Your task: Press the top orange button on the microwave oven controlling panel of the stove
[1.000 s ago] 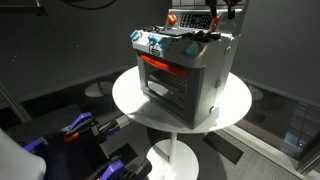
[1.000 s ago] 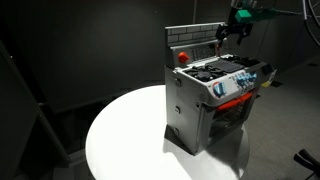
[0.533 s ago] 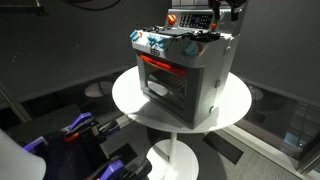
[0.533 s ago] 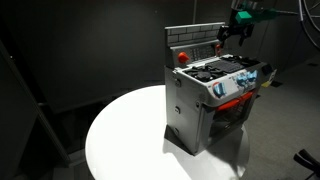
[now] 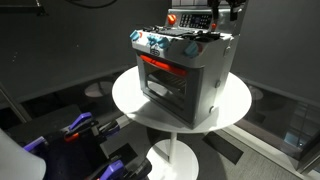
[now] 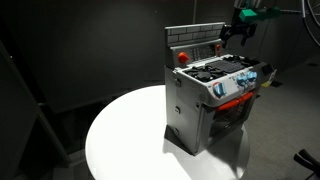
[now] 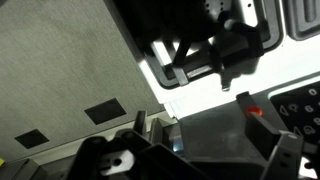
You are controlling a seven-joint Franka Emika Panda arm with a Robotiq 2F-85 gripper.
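Note:
The small silver-grey stove (image 5: pixel 185 75) (image 6: pixel 215 100) stands on a round white table (image 5: pixel 230 105) (image 6: pixel 130 135). Its oven window is dark, with a red-orange strip along its top edge. The dark upright controlling panel (image 5: pixel 190 18) (image 6: pixel 195 45) rises at the stove's back, with a round red-orange dial (image 5: pixel 172 17) (image 6: pixel 182 56). My gripper (image 5: pixel 226 12) (image 6: pixel 234 36) hangs just above the panel's end farthest from the dial, with its fingers apart and empty. In the wrist view the gripper (image 7: pixel 215 142) frames a dark surface, with a small red-orange button (image 7: pixel 256 111) just beyond it.
Blue-and-red knobs (image 5: pixel 155 43) (image 6: pixel 240 82) line the stove's front edge. Blue and purple clamps sit on my dark base beside the table. A dark backdrop surrounds the table.
The gripper has shifted very slightly sideways over the panel's end. The stove has not moved.

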